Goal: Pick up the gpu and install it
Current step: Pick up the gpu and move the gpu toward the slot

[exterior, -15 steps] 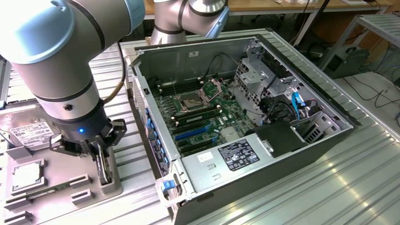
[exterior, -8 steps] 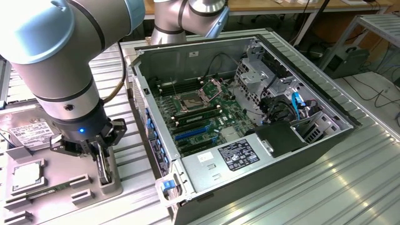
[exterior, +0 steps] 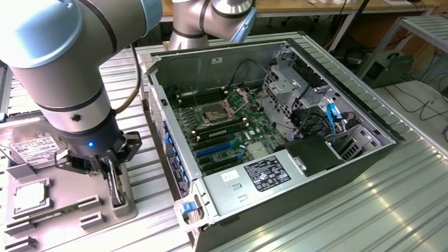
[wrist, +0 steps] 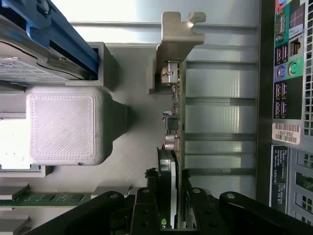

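Observation:
The gpu [exterior: 117, 189] stands on edge in a slot of the grey fixture tray [exterior: 77, 173], at the exterior view's left beside the open computer case [exterior: 364, 157]. In the wrist view the gpu [wrist: 175, 122] shows edge-on, its silver bracket [wrist: 177, 39] at the far end and the round fan's rim close to the fingers. My gripper [exterior: 110, 170] is down over the card, and its black fingers [wrist: 145, 215] press on both faces. My gripper [wrist: 169, 218] is shut on the card. The motherboard [exterior: 224, 123] lies exposed inside the case, with blue card slots [exterior: 210, 149].
On the tray lie a silver hard drive [exterior: 31, 144], a processor [exterior: 28, 194] and a green memory stick [wrist: 49, 198]. A grey printed block [wrist: 63, 125] stands close beside the card. The case's rear port panel [wrist: 288, 73] is just past the tray's edge.

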Tool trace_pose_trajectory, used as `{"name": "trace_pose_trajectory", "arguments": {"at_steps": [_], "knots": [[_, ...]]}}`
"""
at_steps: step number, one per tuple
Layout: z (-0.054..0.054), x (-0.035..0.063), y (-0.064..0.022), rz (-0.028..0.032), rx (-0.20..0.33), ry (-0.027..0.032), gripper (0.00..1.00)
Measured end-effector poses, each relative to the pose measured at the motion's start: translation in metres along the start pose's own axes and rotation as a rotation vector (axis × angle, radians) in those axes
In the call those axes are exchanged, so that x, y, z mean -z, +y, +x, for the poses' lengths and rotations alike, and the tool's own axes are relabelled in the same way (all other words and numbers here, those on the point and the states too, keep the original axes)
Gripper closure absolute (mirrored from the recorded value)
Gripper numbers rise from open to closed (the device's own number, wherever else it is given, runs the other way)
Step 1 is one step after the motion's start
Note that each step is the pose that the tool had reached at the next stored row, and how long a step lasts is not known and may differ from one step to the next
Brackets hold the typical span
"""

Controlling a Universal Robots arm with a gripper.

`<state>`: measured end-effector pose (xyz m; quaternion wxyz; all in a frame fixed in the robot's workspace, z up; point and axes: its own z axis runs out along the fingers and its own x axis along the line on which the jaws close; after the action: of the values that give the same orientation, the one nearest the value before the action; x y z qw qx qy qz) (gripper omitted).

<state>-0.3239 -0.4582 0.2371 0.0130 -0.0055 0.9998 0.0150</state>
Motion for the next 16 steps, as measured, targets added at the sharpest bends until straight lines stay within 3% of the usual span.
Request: {"name": "trace_pose_trajectory", "arguments": {"at_steps": [10, 16], "knots": [[0.0, 0.0145, 0.0005, -0.0001, 0.001, -0.0004, 0.72], [-0.001, 0.0427, 0.0015, 0.0003, 0.001, -0.002, 0.72]]}}
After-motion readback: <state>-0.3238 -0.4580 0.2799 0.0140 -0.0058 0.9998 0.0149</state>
